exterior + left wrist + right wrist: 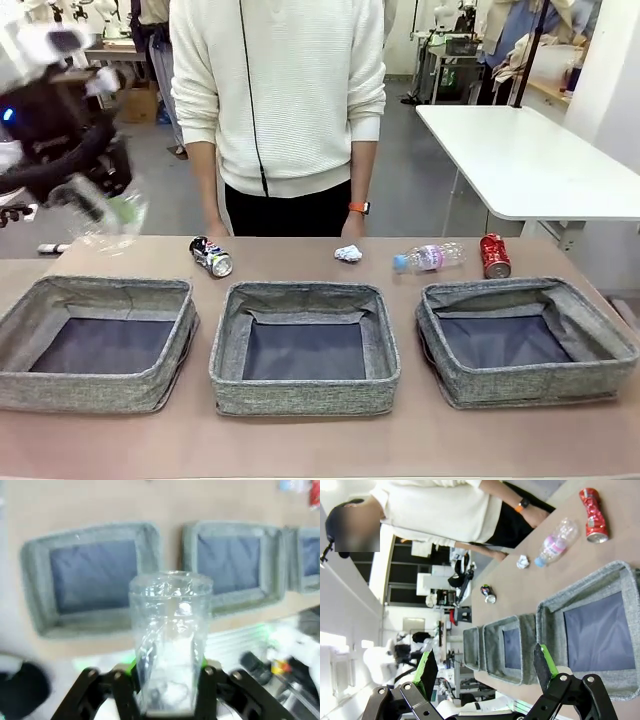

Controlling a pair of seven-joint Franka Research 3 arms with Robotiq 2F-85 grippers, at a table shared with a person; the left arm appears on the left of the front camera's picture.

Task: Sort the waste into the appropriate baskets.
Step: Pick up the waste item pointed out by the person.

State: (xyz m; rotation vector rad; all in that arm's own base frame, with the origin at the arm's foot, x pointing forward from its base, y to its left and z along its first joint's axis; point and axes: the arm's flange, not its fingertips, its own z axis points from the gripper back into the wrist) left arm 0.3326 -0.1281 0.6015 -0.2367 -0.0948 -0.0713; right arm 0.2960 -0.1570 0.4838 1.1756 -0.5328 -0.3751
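Three grey baskets (304,398) sit in a row at the near side of the worktop (300,445). Beyond them toward twelve o'clock lie a printed can (212,257), paper wad (347,253), bottle (430,258) and red can (494,255). At ten o'clock the left claw (167,667) grips a clear plastic cup (170,615) in the air, while the right claw (487,662) stands wide open, holding nothing.

The front camera looks across the bench (300,440) at the person (280,100). The left wrist camera looks down from above; the right one is tipped sideways. All see the baskets (305,395).
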